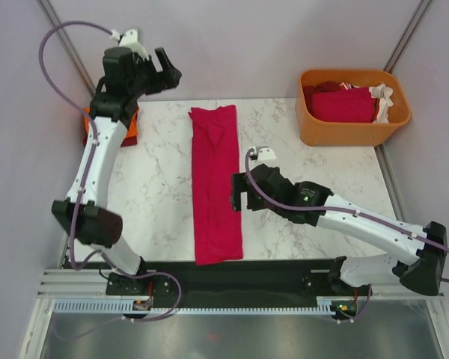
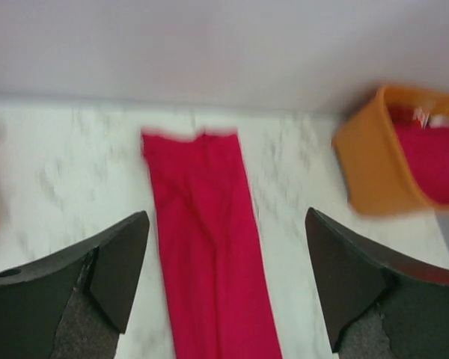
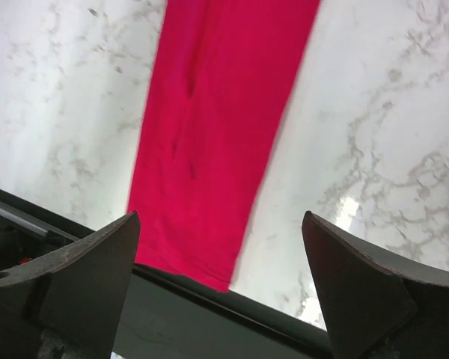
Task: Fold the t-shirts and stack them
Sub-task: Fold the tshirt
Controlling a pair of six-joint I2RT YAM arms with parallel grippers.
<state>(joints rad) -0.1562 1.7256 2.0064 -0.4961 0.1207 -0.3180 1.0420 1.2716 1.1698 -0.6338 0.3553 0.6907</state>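
On my overhead view the crimson-pink shirt [image 1: 215, 183] lies in the middle of the marble table [image 1: 307, 172], folded into a long narrow strip that runs from the far edge to the near one. Its near end reaches the black rail [image 1: 277, 273] where the arms are bolted. The far end looks a little uneven, with one layer sitting over the other.

My left gripper [image 1: 167, 69] is raised at the far left, above the table's far edge. Its wrist camera shows the fingers [image 2: 120, 269] spread wide with nothing between them, and the strip lies below on the table. My right gripper [image 1: 237, 193] hangs just beside the right edge of the strip, about halfway along it. Its fingers [image 3: 97, 277] are also released and empty; from that wrist I see the near end of the strip under them, but I cannot tell whether anything touches the cloth.

An orange shirt [image 1: 130, 129] sits at the far left of the table, mostly hidden behind my left arm. At the far right stands an orange tub [image 1: 337, 131] holding a dark red shirt [image 1: 344, 105] and some white cloth [image 1: 383, 101].
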